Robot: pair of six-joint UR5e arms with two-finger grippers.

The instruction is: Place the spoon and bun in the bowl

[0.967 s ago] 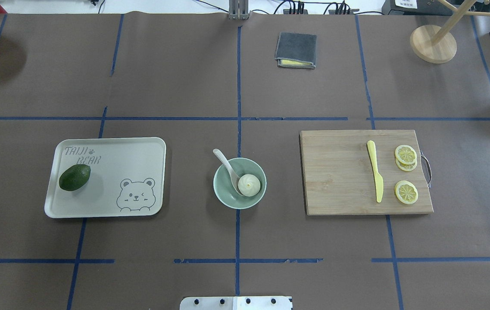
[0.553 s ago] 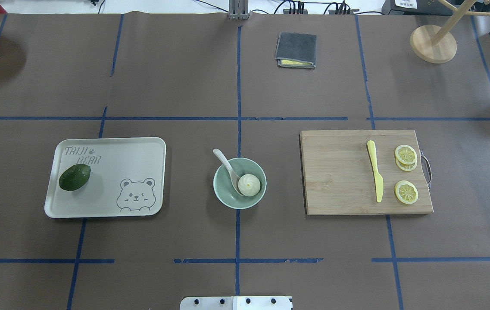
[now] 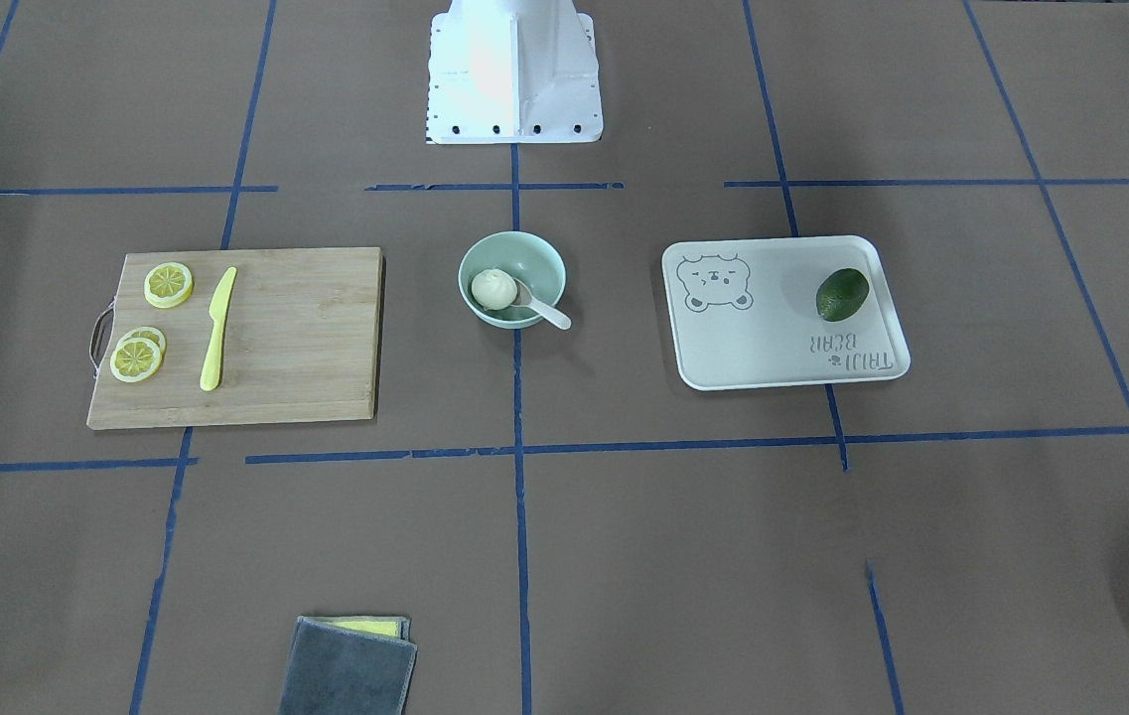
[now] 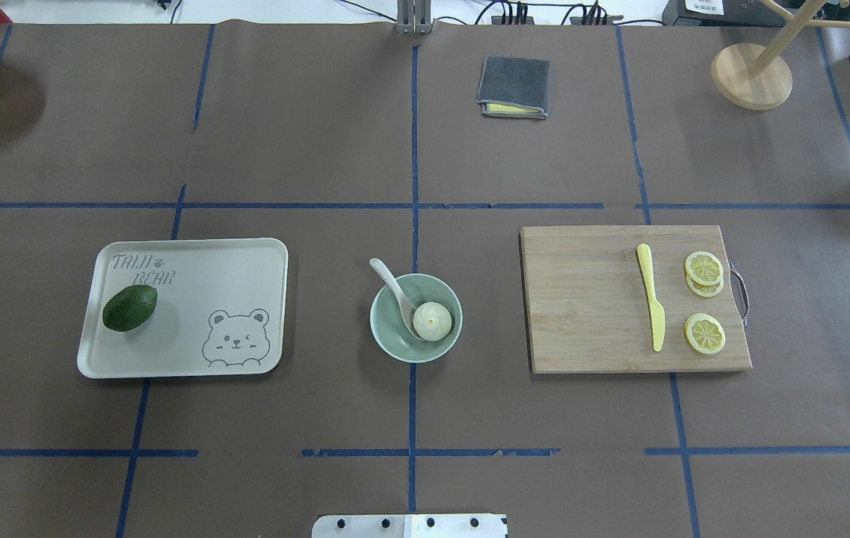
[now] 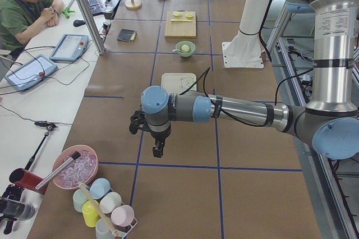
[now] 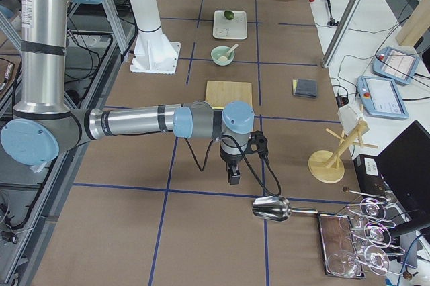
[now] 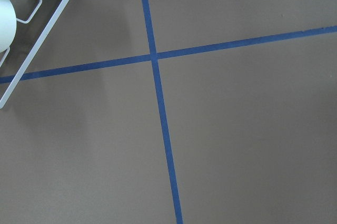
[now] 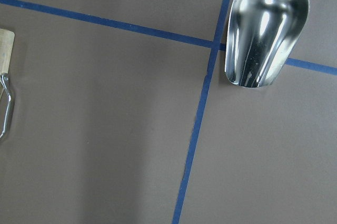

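Observation:
The mint-green bowl [image 4: 393, 338] stands at the table's middle, also seen in the front-facing view [image 3: 536, 262]. The white bun [image 4: 432, 320] lies inside it. The off-white spoon [image 4: 392, 281] rests with its scoop in the bowl beside the bun and its handle over the rim. The left gripper [image 5: 159, 150] hangs over the table's left end, far from the bowl. The right gripper [image 6: 234, 177] hangs over the right end, also far away. Both show only in side views, so I cannot tell whether they are open or shut.
A bear tray [image 4: 245, 261] with an avocado [image 4: 129, 308] lies left of the bowl. A cutting board [image 4: 589, 299] with a yellow knife [image 4: 650, 295] and lemon slices [image 4: 704, 332] lies right. A grey cloth [image 4: 514, 86] lies at the far side. A metal scoop [image 8: 266, 29] lies under the right wrist.

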